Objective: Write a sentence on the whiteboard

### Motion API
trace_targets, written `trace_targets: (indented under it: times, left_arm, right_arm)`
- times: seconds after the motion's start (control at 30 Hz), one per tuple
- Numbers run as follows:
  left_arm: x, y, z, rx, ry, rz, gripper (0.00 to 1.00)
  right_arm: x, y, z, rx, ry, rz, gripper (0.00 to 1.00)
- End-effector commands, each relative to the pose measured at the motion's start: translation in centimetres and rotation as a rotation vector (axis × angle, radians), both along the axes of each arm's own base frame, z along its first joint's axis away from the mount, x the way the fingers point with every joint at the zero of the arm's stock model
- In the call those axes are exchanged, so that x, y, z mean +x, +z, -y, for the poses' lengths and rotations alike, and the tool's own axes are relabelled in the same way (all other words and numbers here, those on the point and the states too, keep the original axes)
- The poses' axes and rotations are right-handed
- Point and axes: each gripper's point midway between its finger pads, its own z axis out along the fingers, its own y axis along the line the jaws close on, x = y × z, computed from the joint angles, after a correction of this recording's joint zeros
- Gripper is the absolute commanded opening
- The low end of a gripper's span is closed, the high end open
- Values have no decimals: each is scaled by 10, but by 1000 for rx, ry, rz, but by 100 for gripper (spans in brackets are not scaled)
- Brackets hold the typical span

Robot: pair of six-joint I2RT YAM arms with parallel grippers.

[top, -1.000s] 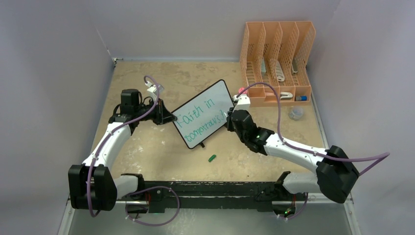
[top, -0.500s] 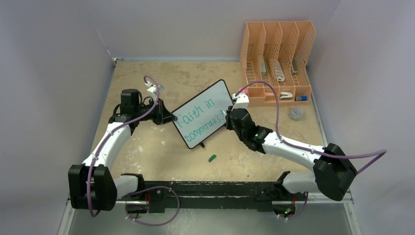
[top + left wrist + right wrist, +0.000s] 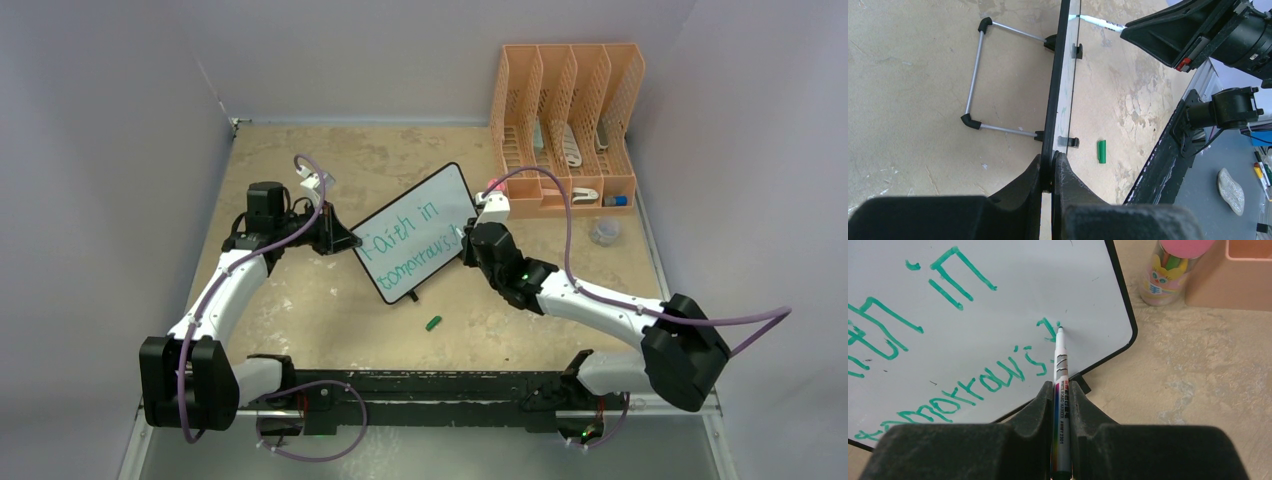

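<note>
The whiteboard (image 3: 415, 232) stands tilted on its feet mid-table, black-framed. My left gripper (image 3: 350, 241) is shut on its left edge; in the left wrist view the fingers (image 3: 1052, 157) pinch the frame (image 3: 1058, 90) edge-on. The sentence (image 3: 405, 240) in green reads "Faith in" above "tomorrow's" (image 3: 993, 382), with a fresh small stroke after it. My right gripper (image 3: 1061, 384) is shut on a white marker (image 3: 1060, 352) whose tip touches the whiteboard (image 3: 998, 305) near its lower right corner. In the top view the right gripper (image 3: 466, 240) sits at the board's right end.
A green marker cap (image 3: 433, 323) lies in front of the board. An orange file organiser (image 3: 565, 125) stands at the back right, with a pink-lidded pen tub (image 3: 1173, 270) beside it. A small clear lid (image 3: 604, 232) lies to the right. The wire stand (image 3: 975, 75) props the board behind.
My right arm has barely moved, with the marker at the board's right end. The left arm and the whiteboard have not moved.
</note>
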Motion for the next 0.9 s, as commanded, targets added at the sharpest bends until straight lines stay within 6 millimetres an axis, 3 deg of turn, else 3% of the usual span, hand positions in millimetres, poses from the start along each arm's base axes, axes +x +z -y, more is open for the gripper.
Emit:
trace_targets:
  times: [0.0,0.87]
  left_arm:
    - [16,-18,-22,127,84,35,0]
    - [15,-18,-22,125,82,37,0]
  right_arm:
    - [-1,5,3,26,-15,9,0]
    - [10,13,2,26,-26,36,0]
